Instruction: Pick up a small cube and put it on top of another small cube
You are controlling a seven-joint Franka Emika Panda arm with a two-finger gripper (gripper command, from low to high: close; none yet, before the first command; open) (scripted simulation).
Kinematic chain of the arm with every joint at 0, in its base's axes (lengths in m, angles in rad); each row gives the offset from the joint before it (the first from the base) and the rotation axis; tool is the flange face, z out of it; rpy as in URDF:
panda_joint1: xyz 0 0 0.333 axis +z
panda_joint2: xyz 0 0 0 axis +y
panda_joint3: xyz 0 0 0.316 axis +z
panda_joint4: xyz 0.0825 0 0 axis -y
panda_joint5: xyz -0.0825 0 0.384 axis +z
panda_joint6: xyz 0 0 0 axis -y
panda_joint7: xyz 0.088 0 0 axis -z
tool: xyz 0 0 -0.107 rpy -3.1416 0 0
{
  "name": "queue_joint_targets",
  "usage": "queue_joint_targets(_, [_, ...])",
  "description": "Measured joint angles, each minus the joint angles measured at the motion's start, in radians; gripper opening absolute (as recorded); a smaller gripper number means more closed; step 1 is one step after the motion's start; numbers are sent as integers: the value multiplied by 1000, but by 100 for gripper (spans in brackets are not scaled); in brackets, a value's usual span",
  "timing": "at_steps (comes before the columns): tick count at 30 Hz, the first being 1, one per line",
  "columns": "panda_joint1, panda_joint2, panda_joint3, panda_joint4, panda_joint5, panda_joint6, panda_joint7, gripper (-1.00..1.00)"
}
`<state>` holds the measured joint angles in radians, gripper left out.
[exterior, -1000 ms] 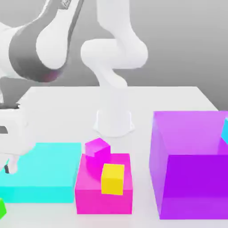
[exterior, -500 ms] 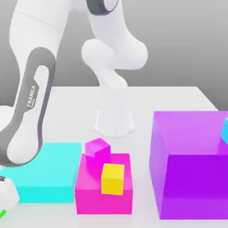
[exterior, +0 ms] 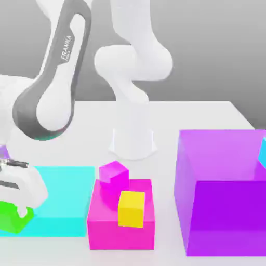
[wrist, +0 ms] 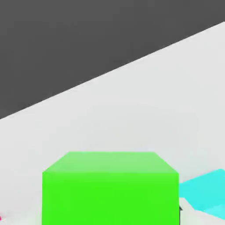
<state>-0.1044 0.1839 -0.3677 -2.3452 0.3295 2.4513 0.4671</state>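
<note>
Where the exterior view reaches its 8 o'clock corner, tool (exterior: 15, 212) clamped shut on the small green cube (exterior: 11, 218), fingers down either side. Cube held at the near-left corner of the flat cyan block (exterior: 62, 200), overlapping its edge; whether touching the white bench (exterior: 187, 117) cannot be told. In the hand view, green cube (wrist: 110, 189) close in at 6 o'clock, a cyan sliver (wrist: 204, 191) at about 4 o'clock. At 3 o'clock from the cyan block, a magenta block (exterior: 122, 228) carrying a small yellow cube (exterior: 131, 209) on its front edge and a small magenta cube (exterior: 114, 172) at its back-left corner. Further toward 3 o'clock, a large purple cube (exterior: 223, 197), well apart from the tool. Arm base (exterior: 133, 140) at 12 o'clock from the magenta block.
</note>
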Motion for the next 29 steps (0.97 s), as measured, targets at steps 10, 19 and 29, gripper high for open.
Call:
queue_joint_targets(10, [65,-367,96,-239,-165,-82,341,-100])
queue_joint_targets(19, [11,-690,290,-453,-327,-161,661,-100])
queue_joint_targets(29, [-7,-581,330,-554,-349,52,709,100])
